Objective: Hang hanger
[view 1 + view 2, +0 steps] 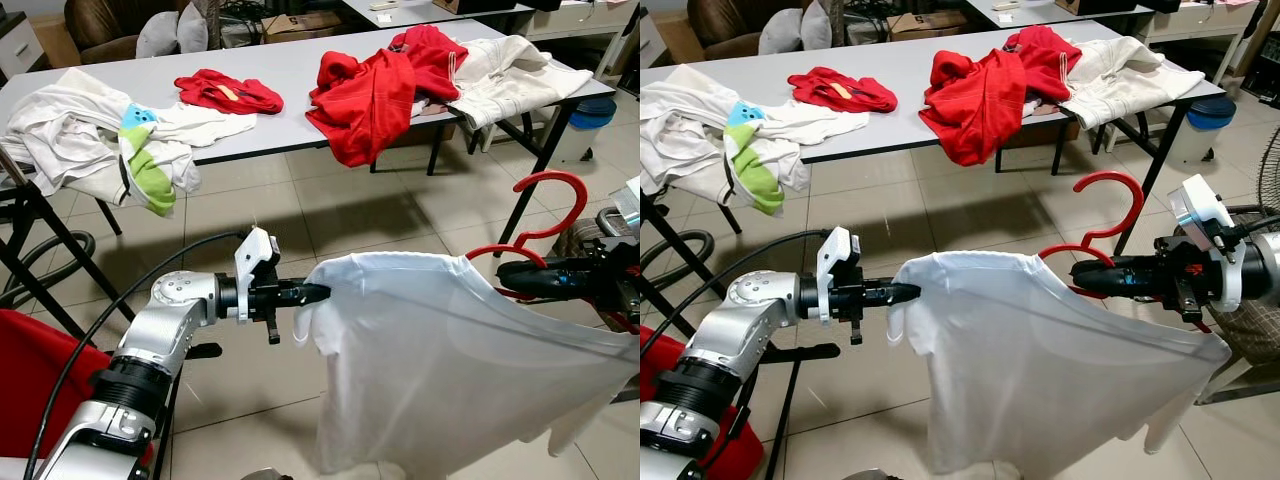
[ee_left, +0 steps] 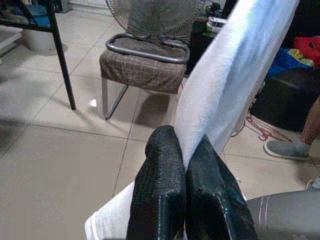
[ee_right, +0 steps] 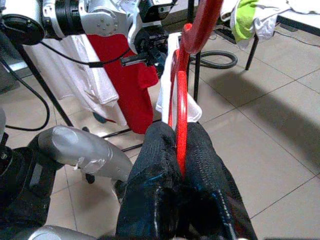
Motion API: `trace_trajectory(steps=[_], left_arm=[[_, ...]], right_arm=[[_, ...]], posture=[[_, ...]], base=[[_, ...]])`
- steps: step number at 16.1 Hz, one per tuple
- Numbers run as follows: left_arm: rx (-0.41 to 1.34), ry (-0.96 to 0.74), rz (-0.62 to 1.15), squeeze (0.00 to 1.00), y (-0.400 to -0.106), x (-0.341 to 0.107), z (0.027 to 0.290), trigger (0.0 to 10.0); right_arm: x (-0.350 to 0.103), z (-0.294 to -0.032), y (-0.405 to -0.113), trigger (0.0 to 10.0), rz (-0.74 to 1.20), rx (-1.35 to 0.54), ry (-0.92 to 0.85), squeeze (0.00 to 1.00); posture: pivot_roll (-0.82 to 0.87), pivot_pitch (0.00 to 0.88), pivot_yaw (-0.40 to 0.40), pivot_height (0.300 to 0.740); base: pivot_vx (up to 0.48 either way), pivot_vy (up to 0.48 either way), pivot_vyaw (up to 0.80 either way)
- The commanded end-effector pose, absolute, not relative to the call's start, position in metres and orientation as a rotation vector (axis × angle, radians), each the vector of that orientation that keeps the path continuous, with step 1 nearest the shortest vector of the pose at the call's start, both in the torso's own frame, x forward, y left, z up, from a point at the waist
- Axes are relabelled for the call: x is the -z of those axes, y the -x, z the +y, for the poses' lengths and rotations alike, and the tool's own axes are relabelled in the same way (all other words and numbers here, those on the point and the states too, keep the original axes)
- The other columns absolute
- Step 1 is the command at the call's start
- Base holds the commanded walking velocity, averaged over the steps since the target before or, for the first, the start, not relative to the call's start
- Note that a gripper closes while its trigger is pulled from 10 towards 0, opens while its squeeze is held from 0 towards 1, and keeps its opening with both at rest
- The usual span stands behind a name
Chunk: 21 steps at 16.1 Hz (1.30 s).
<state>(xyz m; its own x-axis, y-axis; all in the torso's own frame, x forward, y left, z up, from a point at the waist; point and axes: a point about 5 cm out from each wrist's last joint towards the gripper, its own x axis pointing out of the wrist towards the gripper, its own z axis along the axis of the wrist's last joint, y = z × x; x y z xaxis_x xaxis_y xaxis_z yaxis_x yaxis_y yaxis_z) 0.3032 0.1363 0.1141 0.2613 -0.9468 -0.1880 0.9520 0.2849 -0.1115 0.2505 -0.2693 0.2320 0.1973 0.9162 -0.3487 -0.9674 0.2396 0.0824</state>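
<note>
Red hanger [image 1: 1102, 225] held up in mid-air over the tiled floor [image 1: 330, 215], hook pointing up, white t-shirt [image 1: 1040, 360] draped on it and hanging down. Right end effector [image 1: 1080, 271] clamped tight on the hanger's red bar, fingers [image 3: 160, 150] pressed against it from both sides. Left end effector [image 1: 912, 291] pinched shut on the shirt's shoulder edge, fabric squeezed between the two black fingertips [image 2: 160, 165], stretching that side out level. Both at roughly the same height, shirt spread between them.

Behind, grey desk [image 1: 290, 70] with a red hoodie [image 1: 375, 85] spilling over the front edge, a cream garment [image 1: 515, 70] just beside it, a small red top [image 1: 228, 93], and a pile of white clothes [image 1: 90, 135] with a green bit on the left end. Also a fan and padded stool [image 2: 142, 62] in the left wrist view.
</note>
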Motion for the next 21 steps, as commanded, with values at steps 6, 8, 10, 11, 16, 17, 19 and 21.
trace_trajectory(steps=[6, 8, 10, 11, 16, 17, 19, 21], left_arm=[[1.07, -0.008, 0.189, 0.0, -0.32, -0.124, 0.179, 0.0], [1.025, -0.017, 0.195, 0.0, -0.321, -0.126, 0.193, 0.0], [0.988, -0.022, 0.2, 0.0, -0.323, -0.128, 0.204, 0.0], [0.973, -0.027, 0.216, 0.0, -0.323, -0.126, 0.209, 0.0], [0.952, -0.082, 0.267, 0.0, -0.322, -0.114, 0.208, 0.0], [0.949, -0.084, 0.267, 0.0, -0.322, -0.113, 0.207, 6.5], [1.001, -0.037, 0.272, 0.0, -0.321, -0.115, 0.203, 10.0], [1.013, -0.037, 0.255, 1.0, -0.321, -0.118, 0.202, 10.0]], right_arm=[[-0.243, -0.274, -0.253, 0.0, 0.342, -1.327, 0.198, 0.0], [-0.243, -0.275, -0.252, 0.0, 0.348, -1.328, 0.198, 0.0], [-0.243, -0.276, -0.252, 0.0, 0.351, -1.33, 0.198, 0.0], [-0.243, -0.276, -0.252, 0.0, 0.353, -1.332, 0.198, 0.0], [-0.243, -0.276, -0.253, 0.0, 0.354, -1.34, 0.199, 0.0], [-0.243, -0.276, -0.253, 0.0, 0.354, -1.341, 0.199, 0.0], [-0.243, -0.276, -0.253, 0.0, 0.354, -1.341, 0.2, 0.0], [-0.241, -0.276, -0.254, 0.0, 0.354, -1.328, 0.201, 0.0]], posture=[[-0.18, 0.0, 0.069, 0.74], [-0.18, 0.0, 0.068, 0.74], [-0.18, 0.0, 0.068, 0.74], [-0.18, 0.0, 0.068, 0.74], [-0.18, 0.0, 0.067, 0.74], [-0.18, 0.0, 0.067, 0.74], [-0.18, 0.0, 0.067, 0.74], [-0.18, 0.0, 0.068, 0.74]], base=[[0.0, 0.0, 0.0], [0.0, 0.0, 0.0], [0.0, 0.0, 0.0], [0.0, 0.0, 0.0], [0.0, 0.0, 0.0], [0.0, 0.0, 0.0], [0.0, 0.0, 0.0], [0.0, 0.0, 0.0]])
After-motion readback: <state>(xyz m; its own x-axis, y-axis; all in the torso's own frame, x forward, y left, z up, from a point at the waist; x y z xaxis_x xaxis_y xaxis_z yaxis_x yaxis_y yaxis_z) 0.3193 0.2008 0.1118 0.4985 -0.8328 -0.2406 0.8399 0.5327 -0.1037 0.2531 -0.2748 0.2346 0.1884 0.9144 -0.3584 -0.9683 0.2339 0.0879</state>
